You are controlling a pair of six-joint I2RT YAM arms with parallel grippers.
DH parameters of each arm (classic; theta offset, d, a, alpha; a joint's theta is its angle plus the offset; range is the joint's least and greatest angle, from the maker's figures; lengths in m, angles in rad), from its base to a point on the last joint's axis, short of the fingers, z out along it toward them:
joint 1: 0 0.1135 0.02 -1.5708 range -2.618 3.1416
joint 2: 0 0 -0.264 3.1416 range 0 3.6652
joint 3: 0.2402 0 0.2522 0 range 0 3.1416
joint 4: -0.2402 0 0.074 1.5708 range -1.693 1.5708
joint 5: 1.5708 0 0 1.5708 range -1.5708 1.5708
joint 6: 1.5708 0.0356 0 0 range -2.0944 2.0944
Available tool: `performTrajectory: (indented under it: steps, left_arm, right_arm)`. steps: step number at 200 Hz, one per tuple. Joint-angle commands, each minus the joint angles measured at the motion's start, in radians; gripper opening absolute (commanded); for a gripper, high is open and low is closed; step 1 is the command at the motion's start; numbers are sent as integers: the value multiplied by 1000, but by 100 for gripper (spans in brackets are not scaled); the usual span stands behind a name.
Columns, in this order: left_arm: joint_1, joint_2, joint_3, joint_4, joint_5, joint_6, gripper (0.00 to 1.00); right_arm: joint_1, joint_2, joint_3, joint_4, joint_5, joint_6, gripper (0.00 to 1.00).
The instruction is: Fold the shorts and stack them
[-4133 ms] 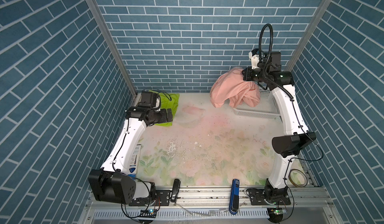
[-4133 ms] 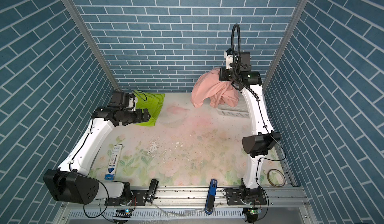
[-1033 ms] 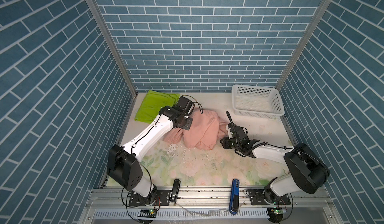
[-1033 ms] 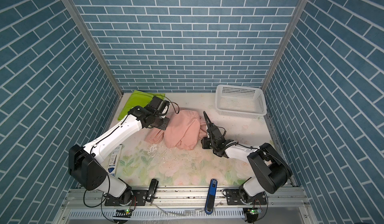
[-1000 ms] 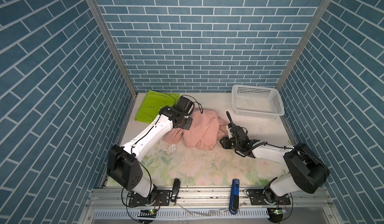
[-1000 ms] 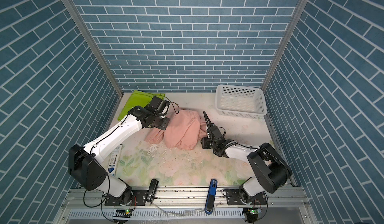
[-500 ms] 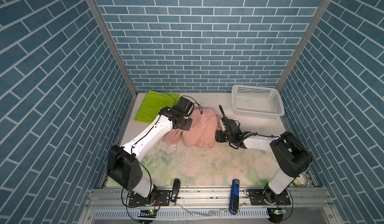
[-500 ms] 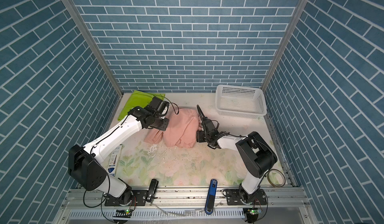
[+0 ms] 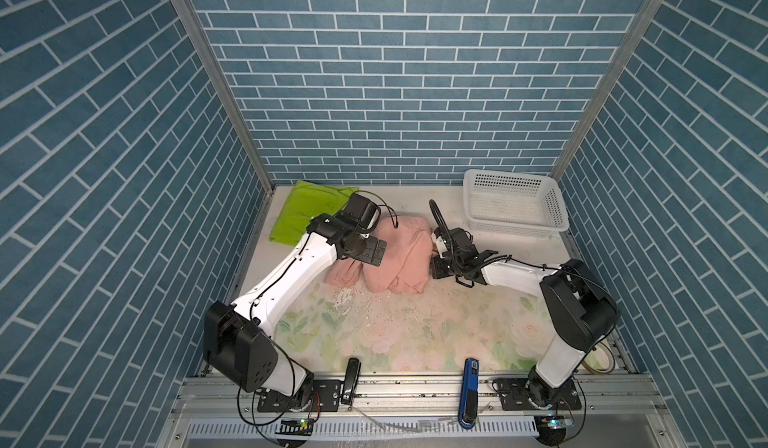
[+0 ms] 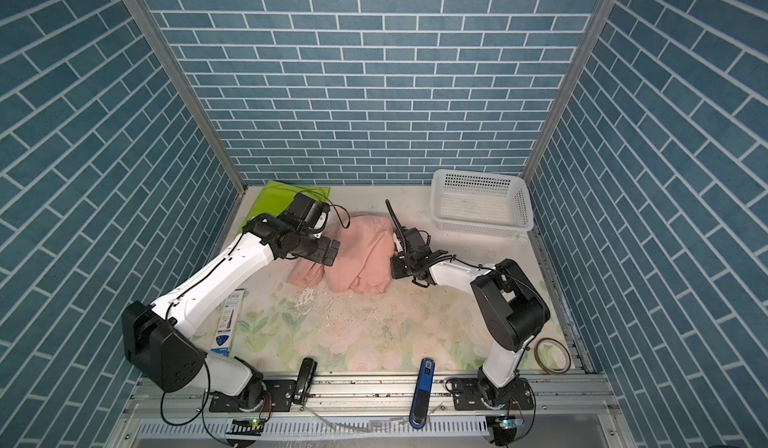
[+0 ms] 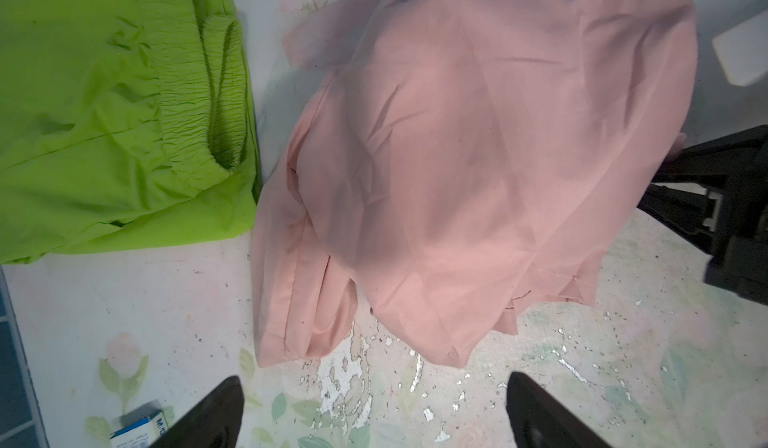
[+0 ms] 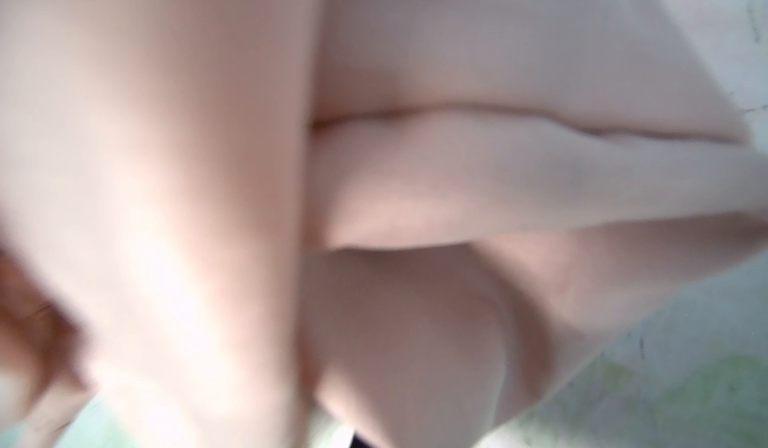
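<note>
You had the pink shorts [image 9: 395, 254] in a rumpled heap on the table [image 9: 415, 333], toward the far side and a little left of centre, with loose folds spilling toward the near left. The green shorts [image 9: 301, 213] lay flatter in the far left corner, just beside the pink heap; in the left wrist view their gathered waistband faced the pink shorts [image 11: 457, 155] across a thin strip of table. Your left gripper [image 9: 371, 254] hovered over the left part of the heap with its jaws spread wide and nothing between them; the wrist view showed both fingers [image 11: 216, 417] well apart above bare table at the near edge of the cloth. Your right gripper [image 9: 435, 259] lay low at the right edge of the pink shorts, closed on the cloth, its tips hidden in the folds. Its wrist view was filled with blurred pink fabric [image 12: 166, 176] pressed close to the lens. The basket [image 9: 511, 173] stood in the far right corner, well apart from both shorts. A small box [image 10: 226, 321] lay near the left edge, beside the left arm.
</note>
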Motion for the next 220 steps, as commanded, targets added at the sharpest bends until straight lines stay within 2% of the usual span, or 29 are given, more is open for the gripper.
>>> performTrajectory:
  steps: [1, 25, 55, 89, 110, 130, 169, 187, 220]
  left_arm:
    - [24, -30, 3, -36, -4, 19, 100]
    - [47, -60, 16, -41, 17, 32, 100]
    - [67, -72, 70, -78, 56, 70, 100]
    - [79, -93, 153, -135, 115, 119, 100]
    - [81, -116, 179, -136, 230, 144, 100]
    - [79, -145, 154, -112, 348, 149, 100]
    - [72, -231, -27, -33, 451, 72, 100]
    - [22, -271, -141, 41, 473, 3, 100]
    - [-204, -283, -274, 218, 334, -106, 100]
  right_arm:
    - [4, -141, 37, -205, -125, -46, 0]
    - [10, -284, 89, -395, -171, -56, 0]
    - [35, -405, 258, -613, -236, -71, 0]
    - [61, -477, 447, -655, -294, -38, 0]
    - [72, -442, 517, -657, -246, -55, 0]
    - [73, -367, 517, -628, -161, -79, 0]
    - [40, -140, 544, -572, -135, -93, 0]
    - [-20, -90, 544, -568, -133, -51, 0]
    - [-149, -127, 401, -490, -156, 24, 0]
